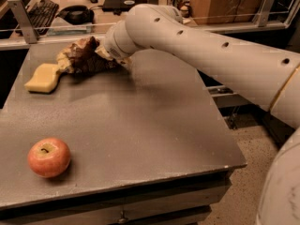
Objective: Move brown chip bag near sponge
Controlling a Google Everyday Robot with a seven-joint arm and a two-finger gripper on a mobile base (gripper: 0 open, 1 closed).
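The brown chip bag (80,56), crinkly dark brown with tan ends, lies at the far left of the grey table (150,121). Its left end touches the pale-yellow sponge (43,78). My gripper (105,55) is at the bag's right end, opening to let it go, and mostly hidden behind my wrist. The long white arm reaches in from the right.
A red-yellow apple (48,157) sits near the table's front left corner. Behind the table is a desk with a keyboard (41,9) and a rail. The table's right edge drops to the floor (243,135).
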